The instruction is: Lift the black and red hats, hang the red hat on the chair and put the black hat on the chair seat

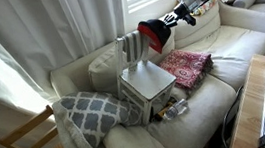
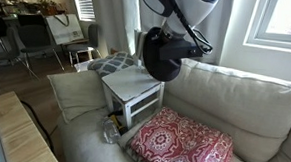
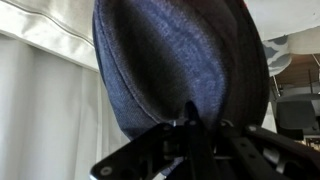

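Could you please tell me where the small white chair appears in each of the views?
In an exterior view: chair at centre, on the sofa.
In an exterior view: chair left of centre, lower left of the black hat.
Wrist view: part of it at upper right.
Shared landmark: red patterned cloth beside it.

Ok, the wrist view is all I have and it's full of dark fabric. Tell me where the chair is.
Observer: The chair stands on the sofa, lower than the gripper. Its seat is bare.
Operator: Now give me the red hat.
Observer: The red hat is up in the air together with the black hat, close by the top of the chair's back. I cannot tell whether it touches the back.
Operator: Report what lies beside the chair.
Observer: A red-pink patterned cloth lies flat on the cushion next to it.
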Robot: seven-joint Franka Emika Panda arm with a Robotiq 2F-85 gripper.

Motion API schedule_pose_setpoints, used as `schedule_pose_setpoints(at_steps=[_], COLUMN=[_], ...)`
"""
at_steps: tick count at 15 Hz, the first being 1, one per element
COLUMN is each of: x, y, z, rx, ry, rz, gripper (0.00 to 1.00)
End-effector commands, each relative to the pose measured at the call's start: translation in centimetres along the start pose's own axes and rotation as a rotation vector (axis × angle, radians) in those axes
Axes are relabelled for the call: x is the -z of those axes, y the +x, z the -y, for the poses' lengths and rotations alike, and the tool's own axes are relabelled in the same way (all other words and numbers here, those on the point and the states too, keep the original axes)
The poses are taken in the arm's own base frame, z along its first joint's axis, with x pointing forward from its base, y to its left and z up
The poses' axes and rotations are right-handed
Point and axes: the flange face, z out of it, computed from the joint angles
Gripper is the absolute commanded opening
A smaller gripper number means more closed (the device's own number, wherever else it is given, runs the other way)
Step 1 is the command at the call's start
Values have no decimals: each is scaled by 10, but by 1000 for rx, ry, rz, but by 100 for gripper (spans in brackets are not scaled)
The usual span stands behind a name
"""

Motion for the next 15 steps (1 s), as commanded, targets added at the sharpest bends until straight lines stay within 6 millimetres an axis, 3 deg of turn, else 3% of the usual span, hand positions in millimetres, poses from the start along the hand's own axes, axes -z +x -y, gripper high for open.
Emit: schedule_pose_setpoints(at_steps=[1, 2, 3, 4, 6, 12, 13, 15], x=[-5, -7, -9, -11, -15, -14, -13, -8], y=[-3, -4, -6, -6, -9, -24, -26, -27], z=[6, 7, 8, 9, 11, 13, 13, 13], rx=[-6, -10, -14, -15, -13, -65, -73, -87], ry=[-14, -2, 0, 12, 27, 52, 54, 51], rz=[31, 39, 52, 59, 81, 134, 142, 162], gripper=[2, 4, 33, 34, 47, 93, 99, 100])
